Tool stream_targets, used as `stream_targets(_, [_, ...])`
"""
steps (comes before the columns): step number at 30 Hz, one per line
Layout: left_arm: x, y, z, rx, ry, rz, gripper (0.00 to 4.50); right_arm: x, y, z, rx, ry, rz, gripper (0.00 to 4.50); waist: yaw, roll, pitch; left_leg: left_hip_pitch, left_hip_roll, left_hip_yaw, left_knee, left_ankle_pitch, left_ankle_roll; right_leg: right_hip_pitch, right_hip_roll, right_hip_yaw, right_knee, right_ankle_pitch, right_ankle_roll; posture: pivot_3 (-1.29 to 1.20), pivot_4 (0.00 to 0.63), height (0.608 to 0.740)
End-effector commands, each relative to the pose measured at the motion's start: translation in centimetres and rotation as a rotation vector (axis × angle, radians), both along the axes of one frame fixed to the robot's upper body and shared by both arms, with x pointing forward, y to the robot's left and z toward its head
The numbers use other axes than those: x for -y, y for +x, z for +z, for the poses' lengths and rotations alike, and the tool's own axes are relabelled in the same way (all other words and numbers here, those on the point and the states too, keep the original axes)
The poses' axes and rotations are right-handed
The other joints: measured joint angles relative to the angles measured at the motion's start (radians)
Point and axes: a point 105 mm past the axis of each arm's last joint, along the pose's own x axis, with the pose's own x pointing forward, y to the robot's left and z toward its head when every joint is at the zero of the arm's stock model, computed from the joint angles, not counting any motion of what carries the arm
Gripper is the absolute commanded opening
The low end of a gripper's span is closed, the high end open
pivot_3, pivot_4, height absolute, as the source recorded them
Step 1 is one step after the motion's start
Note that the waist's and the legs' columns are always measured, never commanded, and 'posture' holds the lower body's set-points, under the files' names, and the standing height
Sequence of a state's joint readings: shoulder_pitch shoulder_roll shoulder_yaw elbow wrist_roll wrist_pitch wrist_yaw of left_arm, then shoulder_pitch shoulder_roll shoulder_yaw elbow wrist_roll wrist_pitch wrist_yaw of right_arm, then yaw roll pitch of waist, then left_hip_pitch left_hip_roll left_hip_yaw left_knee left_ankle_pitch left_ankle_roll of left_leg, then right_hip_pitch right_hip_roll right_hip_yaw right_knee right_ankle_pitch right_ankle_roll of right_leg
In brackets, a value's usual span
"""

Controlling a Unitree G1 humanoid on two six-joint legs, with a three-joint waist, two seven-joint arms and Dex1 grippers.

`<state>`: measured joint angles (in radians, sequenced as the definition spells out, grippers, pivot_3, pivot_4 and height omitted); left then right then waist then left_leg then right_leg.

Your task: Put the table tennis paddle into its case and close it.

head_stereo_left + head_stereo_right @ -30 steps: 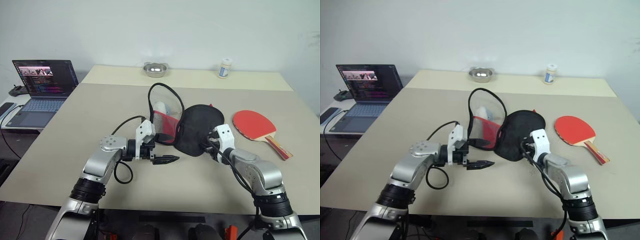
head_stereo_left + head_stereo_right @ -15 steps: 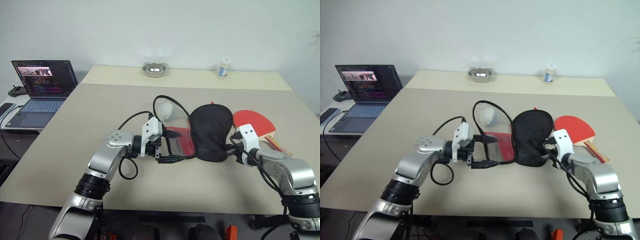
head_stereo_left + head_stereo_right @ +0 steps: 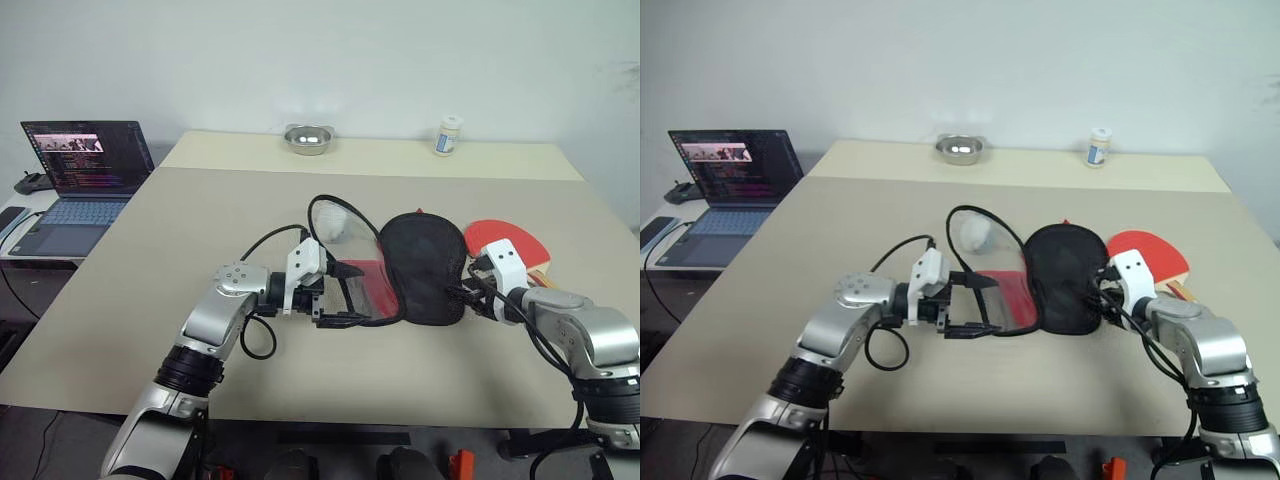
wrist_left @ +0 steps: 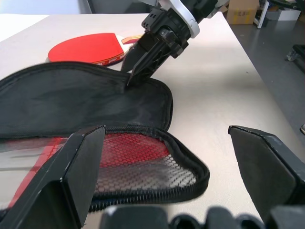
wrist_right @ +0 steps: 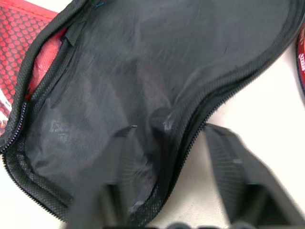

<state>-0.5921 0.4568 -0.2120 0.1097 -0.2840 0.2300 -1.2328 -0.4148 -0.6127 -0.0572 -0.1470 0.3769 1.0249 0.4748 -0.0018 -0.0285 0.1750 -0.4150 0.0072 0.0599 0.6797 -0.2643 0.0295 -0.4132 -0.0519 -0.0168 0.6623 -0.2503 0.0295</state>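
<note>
One case [image 3: 420, 268] dragged right beside one paddle [image 3: 505, 240]; both grippers' jaws apart.

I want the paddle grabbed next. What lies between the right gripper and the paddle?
Nothing visible. The paddle lies on the table just behind the right gripper, whose fingers straddle the edge of the open case.

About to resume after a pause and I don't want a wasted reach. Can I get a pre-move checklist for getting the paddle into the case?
1. Case unzipped, flaps spread flat: ok.
2. Paddle out of the case: ok, though the black flap covers its edge.
3. Left gripper open over the red mesh flap, holding nothing: ok.
4. Right gripper free for the paddle: cannot tell; fingertips sit at the black flap's edge.
5. Cord loop clear of the opening: ok.
</note>
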Motion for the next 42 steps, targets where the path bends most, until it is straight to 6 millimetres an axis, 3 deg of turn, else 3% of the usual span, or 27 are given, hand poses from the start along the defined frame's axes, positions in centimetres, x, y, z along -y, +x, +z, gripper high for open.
stream_targets(1, [0.4, -0.3, 0.7, 0.037, -0.003, -0.02, 4.5, 0.8, 0.6, 2.5, 0.102, -0.031, -0.012, 3.87, 0.0, 0.0, 0.0, 0.0, 0.0, 0.0, 0.0, 0.0, 0.0, 0.0, 0.0, 0.0, 0.0, 0.0, 0.0, 0.0, 0.15, 0.74])
stream_targets(3, [0.4, -0.4, 0.7, 0.036, -0.005, -0.022, 4.5, 1.4, 0.7, 3.8, 0.161, -0.057, -0.03, 4.47, 0.0, 0.0, 0.0, 0.0, 0.0, 0.0, 0.0, 0.0, 0.0, 0.0, 0.0, 0.0, 0.0, 0.0, 0.0, 0.0, 0.15, 0.74])
stream_targets(9, [0.5, -0.8, 1.0, 0.038, -0.019, -0.037, 4.5, 3.7, -1.3, 7.2, 0.271, -0.074, -0.012, 4.47, 0.001, 0.0, 0.0, 0.0, 0.0, 0.0, 0.0, 0.0, 0.0, 0.0, 0.0, 0.0, 0.0, 0.0, 0.0, 0.0, 0.15, 0.74])
stream_targets(12, [0.4, -1.0, 0.8, 0.039, -0.018, -0.036, 4.5, 7.1, -2.4, 7.7, 0.305, -0.158, -0.081, 4.47, 0.005, 0.0, 0.0, 0.0, 0.0, -0.001, 0.0, 0.0, 0.0, 0.001, 0.0, -0.001, -0.001, 0.0, 0.0, 0.0, 0.15, 0.74])
stream_targets(16, [0.4, -1.2, 0.9, 0.047, -0.02, -0.047, 4.5, 11.0, -2.8, 7.0, 0.287, -0.206, -0.164, 4.47, 0.003, 0.0, 0.0, 0.0, 0.0, 0.0, 0.0, 0.0, 0.0, 0.001, -0.001, 0.0, -0.002, 0.0, 0.001, 0.0, 0.15, 0.74])
stream_targets(22, [0.7, -1.2, 1.2, 0.053, -0.022, -0.07, 4.5, 13.3, -2.1, 5.3, 0.209, -0.217, -0.161, 4.47, -0.003, 0.001, 0.0, 0.003, 0.001, 0.002, 0.0, 0.0, 0.0, 0.002, 0.002, 0.002, -0.001, 0.0, 0.001, 0.0, 0.15, 0.74])
stream_targets(29, [0.7, -1.3, 1.8, 0.063, -0.027, -0.072, 4.5, 13.2, 0.1, 3.7, 0.13, -0.16, -0.136, 4.47, -0.003, 0.001, 0.0, 0.004, 0.001, 0.003, 0.0, 0.0, 0.0, 0.003, 0.003, 0.003, -0.001, 0.0, 0.001, 0.0, 0.15, 0.74])
stream_targets(34, [0.7, -1.4, 2.0, 0.066, -0.025, -0.067, 4.5, 14.4, 0.9, 0.8, 0.016, -0.181, -0.17, 4.47, -0.002, 0.001, 0.0, 0.004, 0.001, 0.003, 0.0, 0.0, 0.0, 0.003, 0.002, 0.003, -0.001, 0.0, 0.0, 0.0, 0.15, 0.74])
stream_targets(38, [0.5, -1.5, 2.0, 0.067, -0.021, -0.059, 4.5, 15.7, 1.4, 0.0, -0.017, -0.171, -0.215, 4.47, -0.002, 0.001, 0.0, 0.004, 0.001, 0.003, 0.0, 0.0, 0.0, 0.003, 0.002, 0.003, -0.001, 0.0, 0.0, 0.0, 0.15, 0.74])
stream_targets(42, [0.4, -1.4, 2.0, 0.067, -0.017, -0.048, 4.5, 15.5, 1.9, -0.4, -0.027, -0.123, -0.213, 4.47, -0.003, 0.001, 0.0, 0.004, 0.001, 0.003, 0.0, 0.0, 0.0, 0.003, 0.002, 0.003, -0.001, 0.0, 0.0, 0.0, 0.15, 0.74])
